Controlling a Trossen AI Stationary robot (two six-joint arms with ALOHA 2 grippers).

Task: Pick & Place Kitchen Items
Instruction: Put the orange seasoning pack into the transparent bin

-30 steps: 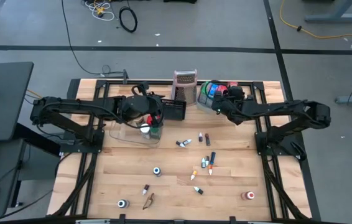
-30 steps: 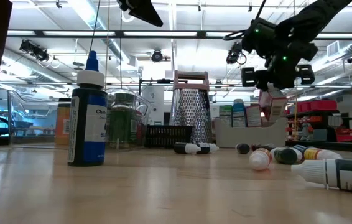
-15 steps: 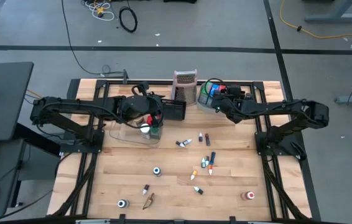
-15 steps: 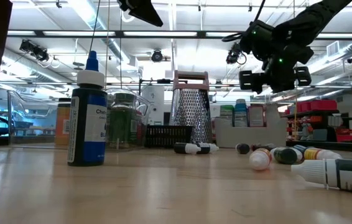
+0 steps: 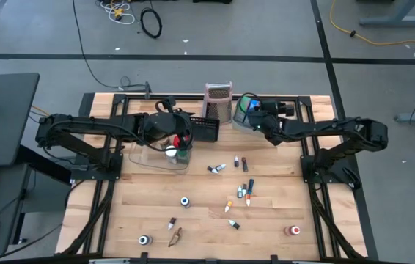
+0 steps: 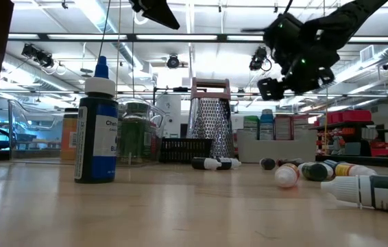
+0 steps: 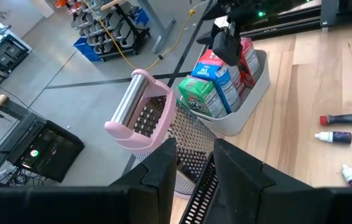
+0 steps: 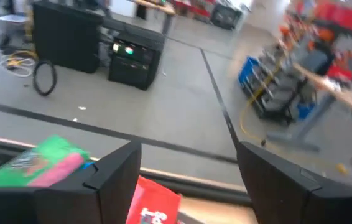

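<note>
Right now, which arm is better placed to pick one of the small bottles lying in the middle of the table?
Probably the right. Its gripper is open and empty above the grey tray, near the bottles. The left gripper hangs over the clear tub.

Red, blue and green printed packets (image 7: 216, 81), standing upright and packed side by side in a grey tray at the far side of the surface. Tiny colour-capped bottles (image 5: 243, 191), most lying on their sides, scattered over the middle of the wooden surface; one blue-capped dark bottle (image 6: 97, 123) stands upright. Squat round lidded jars: one red (image 5: 292, 231) near the front right, one white (image 5: 144, 240) near the front left.
</note>
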